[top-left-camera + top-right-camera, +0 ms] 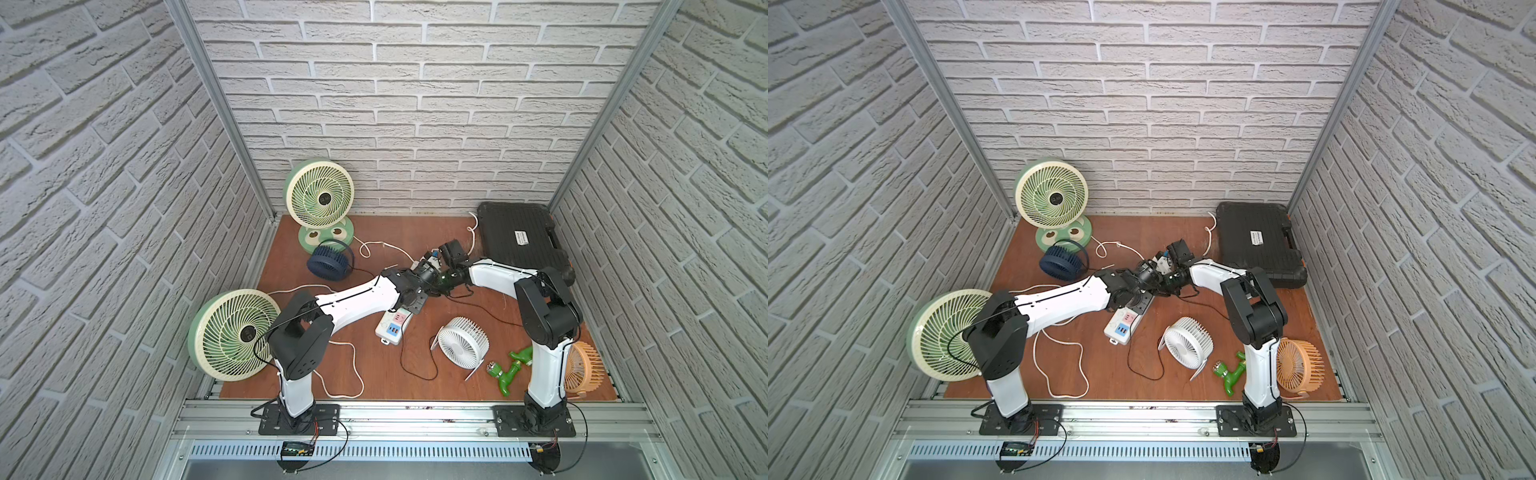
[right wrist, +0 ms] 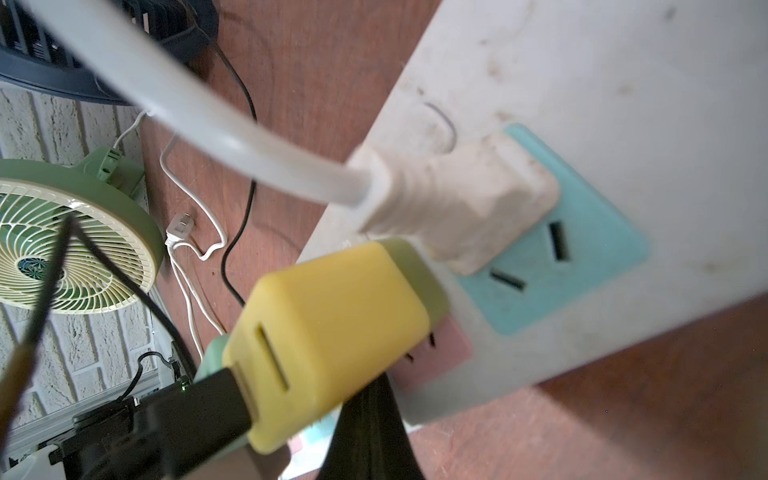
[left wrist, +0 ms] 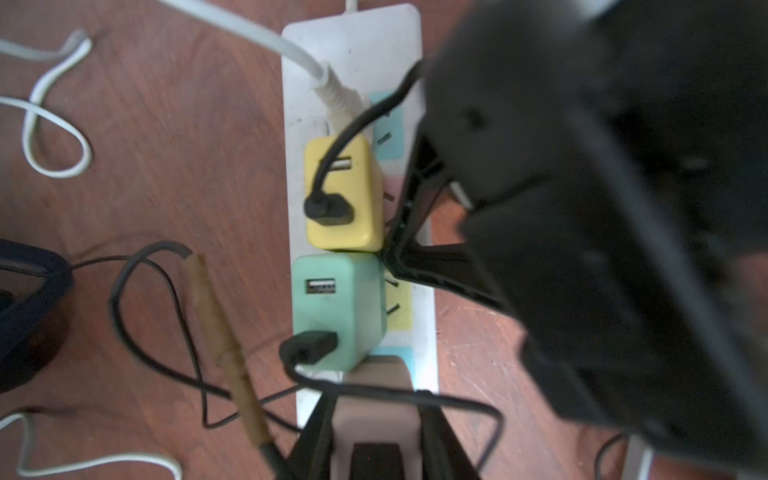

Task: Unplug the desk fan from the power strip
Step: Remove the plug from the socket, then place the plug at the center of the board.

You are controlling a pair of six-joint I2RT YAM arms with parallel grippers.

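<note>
Tightly round boxy pinkish adapter [image 3: 376, 374], left pincer [image 3: 373, 398]; right pincer [image 3: 394, 251] together at white power strip [image 3: 357, 45].

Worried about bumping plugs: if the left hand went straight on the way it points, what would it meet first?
Most likely the green adapter on the power strip, right beyond the pinkish block the left hand grips; depth is blurred.
</note>
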